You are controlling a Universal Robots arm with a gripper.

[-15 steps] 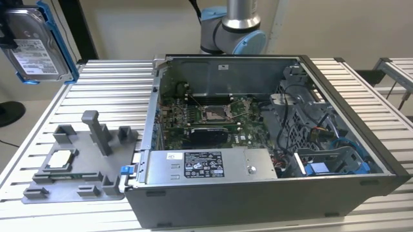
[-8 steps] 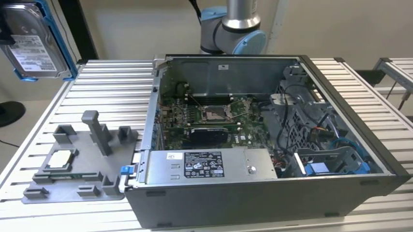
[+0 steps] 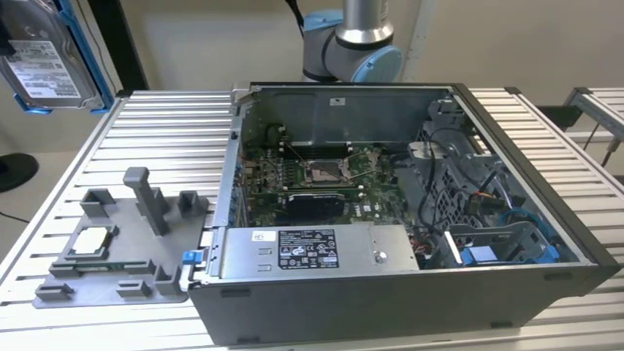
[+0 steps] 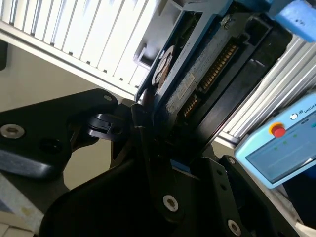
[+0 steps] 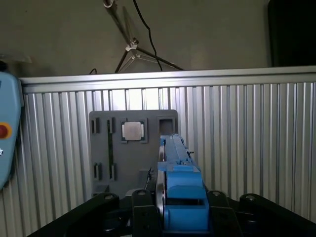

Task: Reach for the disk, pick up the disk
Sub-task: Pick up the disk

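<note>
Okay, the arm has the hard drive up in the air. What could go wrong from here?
Slip: in the second wrist view the gripper seems to clamp the silver-grey metal disk with blue rails near one end. Most of it overhangs, so it might tilt or slide out.
Drop: in the first wrist view the grey plastic fixture with a square chip lies beyond the disk. A fall could strike it.

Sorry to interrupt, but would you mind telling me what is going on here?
The robot's end effector is shut on the disk and holds it up, clear of the table. The grey fixture and the open computer case stand side by side on the table.
</note>
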